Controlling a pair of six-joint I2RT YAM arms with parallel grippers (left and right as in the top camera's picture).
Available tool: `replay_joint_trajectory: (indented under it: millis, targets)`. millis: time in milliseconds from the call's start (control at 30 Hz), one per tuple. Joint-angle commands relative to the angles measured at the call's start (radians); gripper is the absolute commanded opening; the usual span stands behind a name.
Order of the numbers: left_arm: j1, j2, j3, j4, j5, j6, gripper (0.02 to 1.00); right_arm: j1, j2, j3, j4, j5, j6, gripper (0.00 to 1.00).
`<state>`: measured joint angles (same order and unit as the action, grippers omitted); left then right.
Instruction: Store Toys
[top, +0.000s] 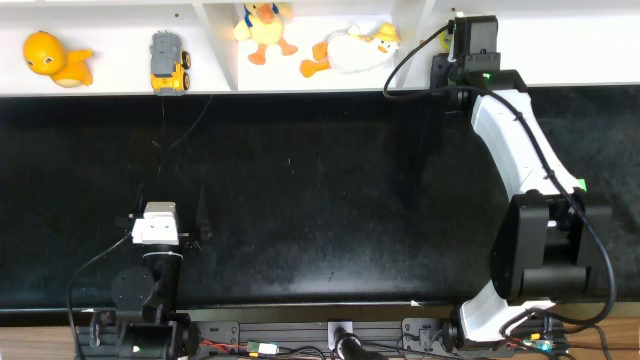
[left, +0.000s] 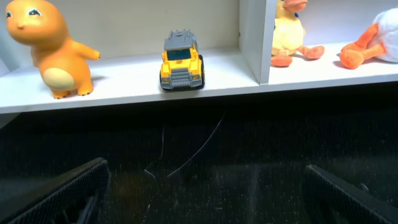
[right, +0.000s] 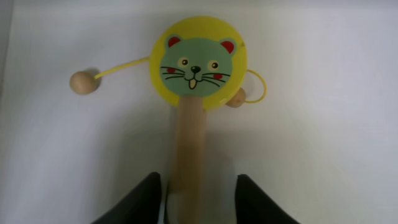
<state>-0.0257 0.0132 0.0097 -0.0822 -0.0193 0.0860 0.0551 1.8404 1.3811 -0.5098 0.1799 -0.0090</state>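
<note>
A rattle drum (right: 198, 62) with a yellow rim, a green cat face and two beads on strings lies on the white shelf floor (right: 323, 124). Its wooden handle (right: 188, 149) runs between the fingers of my right gripper (right: 199, 190), which is open with a gap on each side of the handle. The right arm (top: 505, 125) stretches into the shelf's right compartment. My left gripper (left: 205, 167) is open and holds nothing. It is held well above the black table near the front left (top: 168, 207), facing the shelf.
The white shelf (top: 110, 80) along the table's far edge holds an orange figure (top: 57, 57), a yellow toy truck (top: 169, 62), a yellow plush duck (top: 264, 28) and a white plush duck (top: 352, 48), split by dividers (left: 255, 37). A black mat (top: 330, 190) covers the table.
</note>
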Motion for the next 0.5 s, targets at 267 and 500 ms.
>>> replay_joint_trajectory:
  millis: [267,500]
  targets:
    - [0.005,-0.010,-0.002,-0.003,0.007,0.018,0.998,0.021,-0.219,-0.119,-0.008,-0.003,0.009,0.748]
    - [0.005,-0.010,-0.002,-0.003,0.007,0.019,0.998,0.024,-0.560,-0.425,-0.085,-0.004,0.010,0.996]
